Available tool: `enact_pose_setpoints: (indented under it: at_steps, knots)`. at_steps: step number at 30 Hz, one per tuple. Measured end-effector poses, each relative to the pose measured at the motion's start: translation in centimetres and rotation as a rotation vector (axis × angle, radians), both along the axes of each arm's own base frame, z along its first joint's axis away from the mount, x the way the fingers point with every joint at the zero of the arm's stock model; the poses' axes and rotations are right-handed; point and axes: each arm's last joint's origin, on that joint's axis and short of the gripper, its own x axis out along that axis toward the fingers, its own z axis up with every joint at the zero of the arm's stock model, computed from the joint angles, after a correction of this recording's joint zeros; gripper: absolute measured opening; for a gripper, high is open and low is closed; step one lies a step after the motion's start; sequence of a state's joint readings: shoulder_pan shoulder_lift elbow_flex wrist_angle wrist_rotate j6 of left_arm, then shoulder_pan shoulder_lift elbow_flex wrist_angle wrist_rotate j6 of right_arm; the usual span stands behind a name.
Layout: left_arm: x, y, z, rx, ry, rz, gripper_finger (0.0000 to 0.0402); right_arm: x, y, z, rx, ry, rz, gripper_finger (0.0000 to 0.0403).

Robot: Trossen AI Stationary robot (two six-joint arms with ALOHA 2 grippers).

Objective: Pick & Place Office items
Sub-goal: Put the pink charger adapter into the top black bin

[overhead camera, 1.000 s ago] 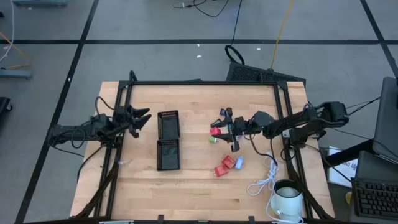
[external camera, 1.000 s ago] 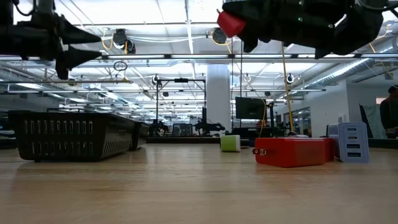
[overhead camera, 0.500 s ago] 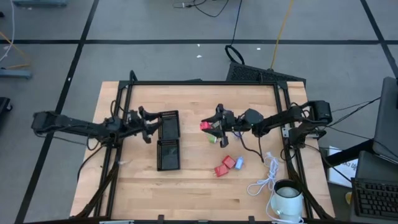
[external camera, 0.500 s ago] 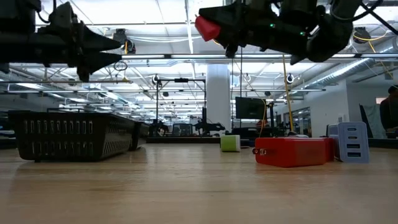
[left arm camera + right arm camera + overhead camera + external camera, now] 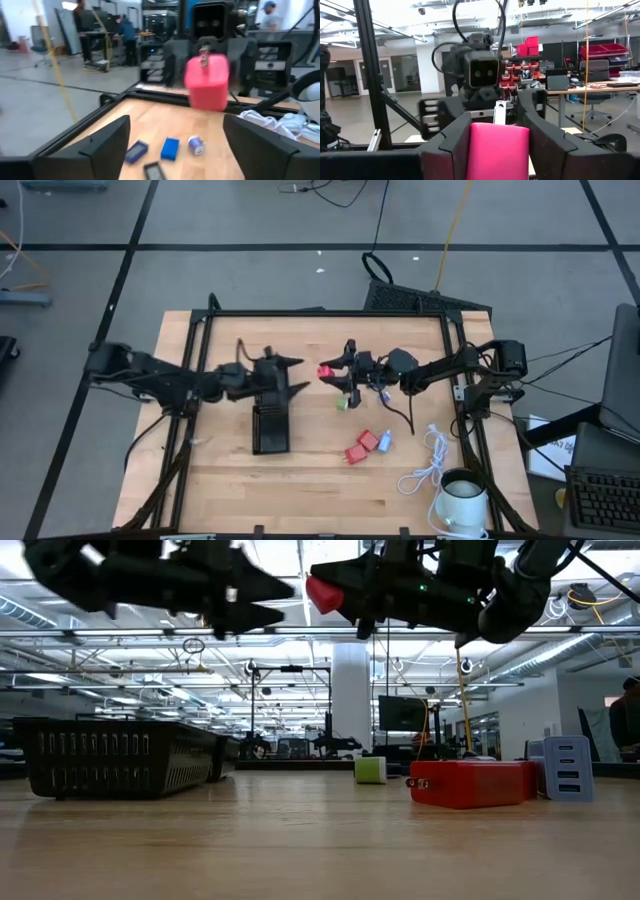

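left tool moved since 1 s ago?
Yes. The left tool has swung from the table's left rail across the black tray toward the right tool.

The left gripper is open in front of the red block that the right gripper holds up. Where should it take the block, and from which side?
Judging by its pose, the free end: the red block sticks out of the right gripper toward the open left gripper. Come level from the tray side and close on its flat sides.
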State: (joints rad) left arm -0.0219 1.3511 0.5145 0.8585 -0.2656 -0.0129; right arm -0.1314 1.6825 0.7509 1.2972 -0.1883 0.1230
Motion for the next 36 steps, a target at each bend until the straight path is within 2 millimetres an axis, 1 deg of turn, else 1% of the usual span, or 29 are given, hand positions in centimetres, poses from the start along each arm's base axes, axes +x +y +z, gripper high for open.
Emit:
enact_pose_setpoints:
  at_steps: [4, 7, 11, 16, 18, 20, 25, 27, 29, 30, 36]
  knots:
    - [2.9, -0.1, 0.6, 0.012, 0.002, -0.024, 0.0349, 0.0, 0.1, 0.1, -0.002, -0.007, 0.006, 0.0149]
    - [4.2, -0.2, 0.9, 0.013, -0.007, -0.031, 0.0355, -0.1, 0.2, 0.1, 0.003, -0.008, 0.056, 0.0149]
    - [5.1, -0.2, 0.9, 0.004, -0.005, -0.039, 0.0355, -0.1, 0.5, 0.2, 0.000, -0.015, 0.074, 0.0149]
    - [5.2, -0.3, 1.0, -0.065, -0.018, -0.071, 0.0350, -0.1, 1.0, 0.3, -0.030, -0.026, 0.075, 0.0149]
    - [5.2, -0.3, 1.0, -0.089, -0.026, -0.073, 0.0336, 0.0, 1.0, 0.3, -0.036, -0.026, 0.073, 0.0149]
    - [5.2, -0.4, 1.1, -0.090, -0.037, -0.085, 0.0312, 0.0, 1.0, 0.4, -0.038, -0.029, 0.070, 0.0149]
    - [5.2, -0.6, 1.3, -0.100, -0.056, -0.109, 0.0222, 0.0, 1.0, 0.3, -0.039, -0.025, 0.068, 0.0149]
    - [5.2, -0.6, 1.3, -0.140, -0.069, -0.112, 0.0185, 0.0, 0.9, 0.4, -0.039, -0.025, 0.066, 0.0149]
    - [5.2, -0.5, 1.3, -0.162, -0.074, -0.115, 0.0156, 0.0, 0.9, 0.3, -0.036, -0.022, 0.069, 0.0149]
    - [5.2, -0.5, 1.3, -0.160, -0.073, -0.118, 0.0149, 0.0, 0.9, 0.3, -0.036, -0.022, 0.071, 0.0149]
    - [5.2, -0.4, 1.4, -0.125, -0.071, -0.119, 0.0149, 0.0, 1.0, 0.2, -0.035, -0.007, 0.089, 0.0149]
